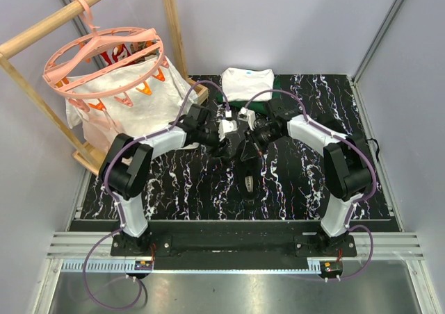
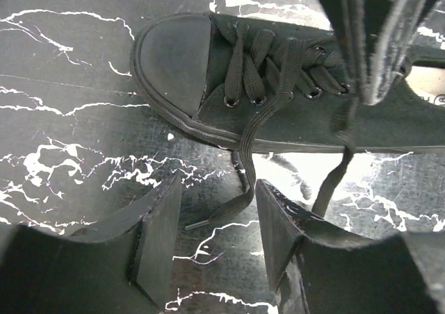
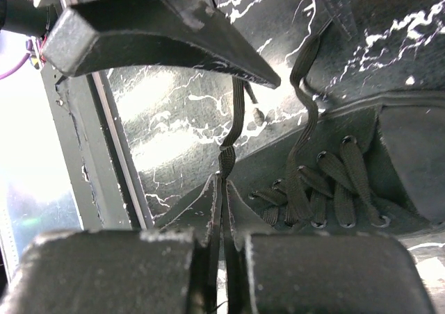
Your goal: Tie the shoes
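The black sneaker (image 2: 278, 98) sits upright on the black marbled mat, toe cap to the left in the left wrist view. One thin black lace (image 2: 247, 147) runs down off it, its tip resting on the mat between my left gripper's fingers. My left gripper (image 2: 219, 183) is open around that lace without touching it. My right gripper (image 3: 224, 183) is shut on the other lace (image 3: 236, 119), which hangs slack from its tips beside the shoe (image 3: 348, 182). From above, the left gripper (image 1: 224, 146) and right gripper (image 1: 252, 142) meet over the shoe (image 1: 248, 178).
Folded white and dark green clothes (image 1: 248, 85) lie at the back of the mat (image 1: 174, 182). A pink round peg hanger (image 1: 104, 57) with white cloth hangs on a wooden rack (image 1: 174, 22) at the back left. The left gripper's finger (image 3: 160, 29) hangs close above the right gripper.
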Motion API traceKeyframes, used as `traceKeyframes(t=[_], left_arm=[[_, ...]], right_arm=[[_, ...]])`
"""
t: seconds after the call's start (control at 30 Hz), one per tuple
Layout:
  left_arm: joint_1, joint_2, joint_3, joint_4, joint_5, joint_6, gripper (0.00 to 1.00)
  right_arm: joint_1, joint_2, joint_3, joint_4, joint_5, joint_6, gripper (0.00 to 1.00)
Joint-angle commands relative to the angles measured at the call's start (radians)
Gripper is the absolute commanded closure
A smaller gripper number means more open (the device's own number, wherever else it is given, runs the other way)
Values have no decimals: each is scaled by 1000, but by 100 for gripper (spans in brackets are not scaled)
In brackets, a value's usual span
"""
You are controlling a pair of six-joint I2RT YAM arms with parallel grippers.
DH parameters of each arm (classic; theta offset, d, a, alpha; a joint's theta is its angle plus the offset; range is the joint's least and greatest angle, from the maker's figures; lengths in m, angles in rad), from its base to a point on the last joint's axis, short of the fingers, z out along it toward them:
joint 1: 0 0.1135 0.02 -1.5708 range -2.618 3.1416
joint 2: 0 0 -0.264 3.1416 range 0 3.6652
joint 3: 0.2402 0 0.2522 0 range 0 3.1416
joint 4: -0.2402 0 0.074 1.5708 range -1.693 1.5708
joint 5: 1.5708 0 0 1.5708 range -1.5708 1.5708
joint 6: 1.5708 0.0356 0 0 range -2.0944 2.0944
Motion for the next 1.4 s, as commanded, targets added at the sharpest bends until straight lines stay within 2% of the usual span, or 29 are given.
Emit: traceKeyframes(t=[0.0, 0.17, 0.37, 0.67, 0.77, 0.9, 1.2, 1.37], left_arm=[[-13, 28, 71, -64, -8, 8, 49], [-16, 40, 92, -92, -6, -110, 49], [-23, 44, 59, -73, 11, -145, 49], [-28, 126, 95, -32, -20, -194, 50], [-28, 127, 92, -27, -6, -196, 62], [-11, 26, 33, 0, 35, -190, 99], [10, -254, -113, -118, 49, -73, 100], [7, -328, -122, -291, 43, -10, 100]], right_arm=[[9, -66, -30, -2, 18, -14, 100], [6, -89, -61, -1, 29, -11, 100], [6, -93, -69, 2, 35, -7, 100], [-17, -89, -64, 8, 38, 0, 100], [-21, -92, -64, 10, 39, 3, 100], [-26, -87, -66, 13, 47, 2, 100], [-27, -84, -55, 47, 64, 55, 100], [-27, -104, -66, 73, 79, 91, 100]])
